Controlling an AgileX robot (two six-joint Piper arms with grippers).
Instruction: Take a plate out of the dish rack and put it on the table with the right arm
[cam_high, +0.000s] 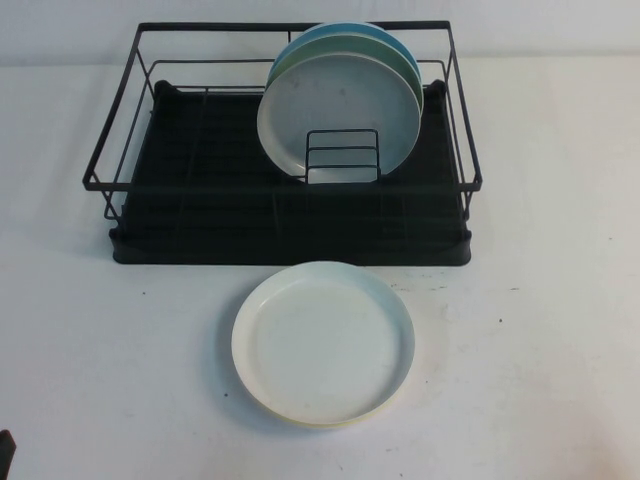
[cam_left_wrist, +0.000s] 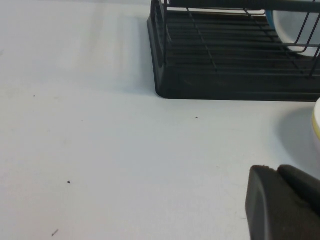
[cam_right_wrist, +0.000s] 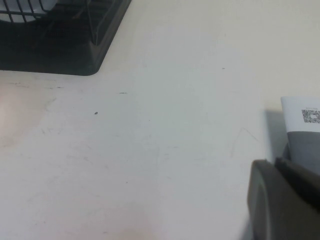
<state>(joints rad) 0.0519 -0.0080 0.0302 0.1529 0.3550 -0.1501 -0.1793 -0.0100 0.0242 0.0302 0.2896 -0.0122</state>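
Observation:
The white plate lies flat on the table, just in front of the dish rack; a yellowish edge shows under its near rim, and in the left wrist view. My right gripper is shut and empty, low over bare table to the right of the rack's corner; it is out of the high view. My left gripper is shut and empty, low over the table left of the rack. A dark bit of the left arm shows at the table's near left corner.
Three plates stand upright in the rack's right half: a light grey plate in front, a green one and a teal one behind, with a small wire holder before them. A grey part with a code label sits beside my right gripper.

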